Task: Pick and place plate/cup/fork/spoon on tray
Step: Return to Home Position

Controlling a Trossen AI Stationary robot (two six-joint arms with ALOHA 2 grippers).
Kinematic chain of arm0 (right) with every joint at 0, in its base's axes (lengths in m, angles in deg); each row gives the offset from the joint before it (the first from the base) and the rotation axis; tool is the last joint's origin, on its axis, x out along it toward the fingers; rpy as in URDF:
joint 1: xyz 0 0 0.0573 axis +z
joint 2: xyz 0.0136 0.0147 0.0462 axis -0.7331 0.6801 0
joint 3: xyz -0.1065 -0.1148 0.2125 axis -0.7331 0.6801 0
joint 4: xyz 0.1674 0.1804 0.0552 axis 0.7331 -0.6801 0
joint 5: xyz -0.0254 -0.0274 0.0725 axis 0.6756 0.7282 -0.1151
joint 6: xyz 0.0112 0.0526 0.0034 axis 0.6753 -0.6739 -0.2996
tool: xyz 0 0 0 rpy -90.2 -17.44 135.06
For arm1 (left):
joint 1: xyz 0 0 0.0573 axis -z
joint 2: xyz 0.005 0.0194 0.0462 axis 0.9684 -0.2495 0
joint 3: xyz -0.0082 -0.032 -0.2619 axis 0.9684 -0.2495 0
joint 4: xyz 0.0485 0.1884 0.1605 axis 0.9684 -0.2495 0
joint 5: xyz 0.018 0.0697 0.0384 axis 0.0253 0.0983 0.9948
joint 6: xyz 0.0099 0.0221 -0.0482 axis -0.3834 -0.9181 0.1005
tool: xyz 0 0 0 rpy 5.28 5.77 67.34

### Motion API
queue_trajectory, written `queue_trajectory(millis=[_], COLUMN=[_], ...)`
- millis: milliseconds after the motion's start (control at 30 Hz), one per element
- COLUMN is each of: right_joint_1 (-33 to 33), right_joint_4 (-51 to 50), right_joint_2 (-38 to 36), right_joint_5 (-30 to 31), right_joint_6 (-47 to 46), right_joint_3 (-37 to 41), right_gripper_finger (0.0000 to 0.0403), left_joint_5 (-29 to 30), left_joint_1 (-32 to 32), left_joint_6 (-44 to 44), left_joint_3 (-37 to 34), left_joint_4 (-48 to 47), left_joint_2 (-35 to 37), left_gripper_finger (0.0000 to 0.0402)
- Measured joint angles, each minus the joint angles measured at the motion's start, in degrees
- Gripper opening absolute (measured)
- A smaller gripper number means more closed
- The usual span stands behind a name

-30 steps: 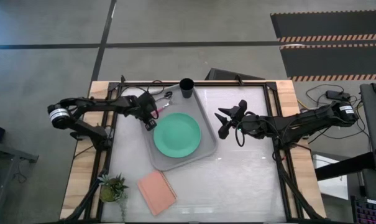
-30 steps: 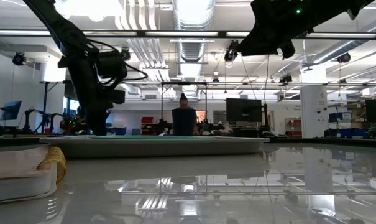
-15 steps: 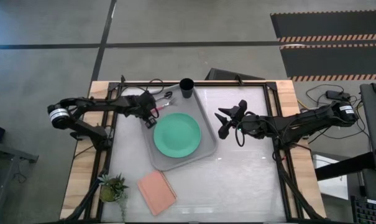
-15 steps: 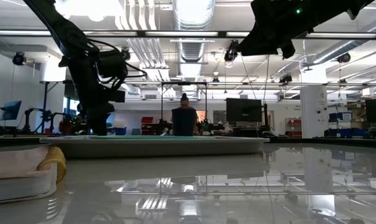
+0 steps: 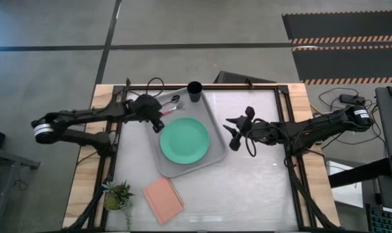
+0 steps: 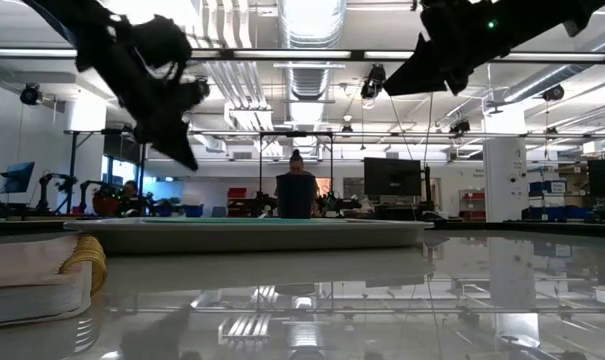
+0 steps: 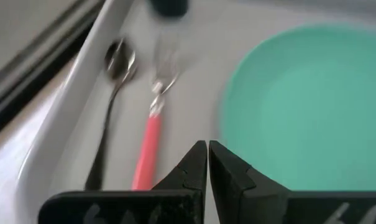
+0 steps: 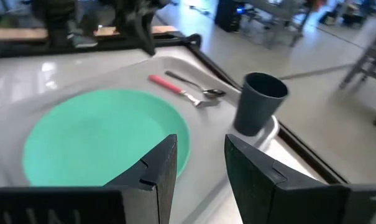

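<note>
The mint-green plate (image 5: 184, 140) lies flat in the light-grey tray (image 5: 176, 169). The pink-handled fork (image 7: 147, 149) and the metal spoon (image 7: 110, 106) lie side by side on the tray floor at its far left, beside the plate. The black cup (image 5: 195, 90) stands upright at the tray's far corner; whether on the tray or just off it, I cannot tell. My left gripper (image 7: 207, 152) is shut and empty, above the tray between fork and plate (image 5: 160, 127). My right gripper (image 5: 230, 134) is open and empty, right of the tray, pointing at it (image 8: 200, 155).
A salmon-pink square pad (image 5: 163, 199) lies near the table's front edge, with a small potted plant (image 5: 116, 193) to its left. Bare table lies right of the tray under my right arm. A person (image 6: 297, 190) stands in the room beyond.
My left gripper has risen from just over the tray floor to well above it, staying over the tray's far left part. The fork, spoon, plate and cup have kept still. My right gripper has shifted slightly toward the near edge.
</note>
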Motion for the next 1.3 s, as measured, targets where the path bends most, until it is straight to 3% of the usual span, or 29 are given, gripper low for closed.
queue_trajectory(millis=[233, 367, 533, 667, 933, 1300], right_joint_1=[-0.03, -0.03, -0.05, -0.03, -0.03, -0.03], right_joint_4=[1.76, 2.06, 2.54, 2.74, 2.93, 2.15], right_joint_2=[-3.55, -8.65, -16.77, -23.04, -34.09, -45.93], right_joint_5=[-5.67, -5.86, -7.09, -8.7, -10.29, -13.38], right_joint_6=[6.79, 7.55, 8.4, 9.04, 11.07, 14.6], right_joint_3=[2.91, 6.32, 12.02, 16.13, 23.48, 29.18], right_gripper_finger=[0.0123, 0.0123, 0.0123, 0.0123, 0.0118, 0.0066], left_joint_5=[-0.1, -0.47, -6.5, -8.23, -12.17, -13.7], left_joint_1=[11.28, 16.14, 19.67, 21.03, 21.14, 21.13], left_joint_6=[-0.61, -1.27, -5.49, -8.17, -8.29, -8.45], left_joint_3=[-0.97, -1.01, -1.14, -3.35, -15.53, -26.2], left_joint_4=[4.73, 4.76, 4.78, 6.46, 19.5, 19.69], left_joint_2=[9.66, 13.65, 17.47, 21.12, 33.0, 52.08], left_gripper_finger=[0.0, 0.0, 0.0, 0.0, 0.0, 0.0])
